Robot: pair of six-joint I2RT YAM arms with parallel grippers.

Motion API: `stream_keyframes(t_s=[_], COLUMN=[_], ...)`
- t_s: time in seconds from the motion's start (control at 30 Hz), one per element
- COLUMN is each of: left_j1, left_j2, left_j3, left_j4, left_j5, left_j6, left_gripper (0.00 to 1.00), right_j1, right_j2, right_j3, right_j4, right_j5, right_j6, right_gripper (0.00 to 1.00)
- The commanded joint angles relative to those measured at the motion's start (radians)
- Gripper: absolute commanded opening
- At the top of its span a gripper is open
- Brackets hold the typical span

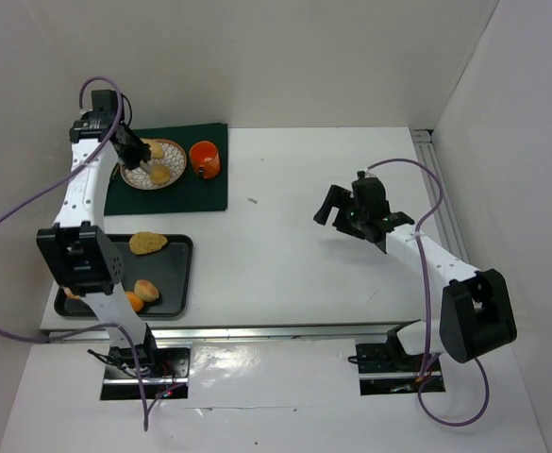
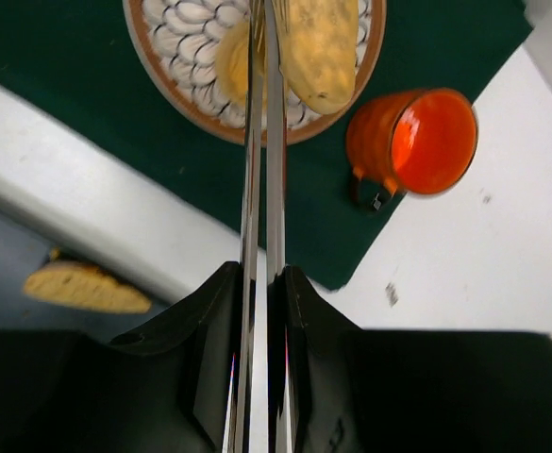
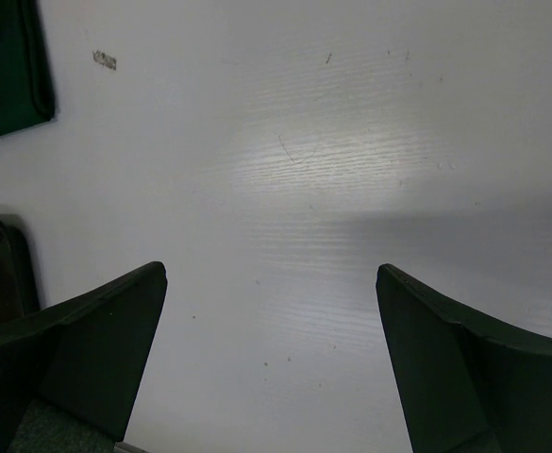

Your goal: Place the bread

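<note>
Two bread rolls (image 2: 321, 47) (image 2: 230, 61) lie on a patterned plate (image 1: 136, 176) on a green cloth (image 1: 200, 193). My left gripper (image 1: 134, 149) is shut on a pair of metal tongs (image 2: 261, 170). The tongs' blades are nearly together and reach over the plate between the two rolls; their tips are cut off by the frame edge. The left gripper also shows in the left wrist view (image 2: 261, 276). More bread (image 1: 147, 243) (image 1: 146, 290) lies on a black tray (image 1: 179, 283). My right gripper (image 1: 343, 209) is open and empty over the bare table, as the right wrist view (image 3: 271, 274) shows.
An orange mug (image 1: 205, 159) stands on the cloth right of the plate; it also shows in the left wrist view (image 2: 412, 142). The tray sits at the table's near left edge. White walls enclose the table at the back and right.
</note>
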Motion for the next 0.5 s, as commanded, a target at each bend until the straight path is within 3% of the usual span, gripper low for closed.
stream_keyframes(t_s=[0.0,0.13,0.27,0.47], left_j1=[0.003,0.003,-0.006,-0.006], left_j2=[0.084,0.17,0.225,0.201], left_j3=[0.118,0.143,0.178,0.125], left_j4=[0.095,0.154,0.126,0.126], left_j5=[0.029,0.029,0.052,0.062], left_j6=[-0.05,-0.068,-0.057,-0.033], left_gripper=[0.0,0.0,0.08,0.4], right_j1=[-0.009,-0.009,-0.009,-0.018], right_j2=[0.003,0.003,0.003,0.022], right_j3=[-0.005,-0.005,-0.005,0.004], right_j4=[-0.003,-0.021,-0.021,-0.031], right_j5=[0.018,0.027,0.036,0.036], right_j6=[-0.003,-0.003,-0.003,-0.003], right_gripper=[0.99,0.99,0.99,0.99])
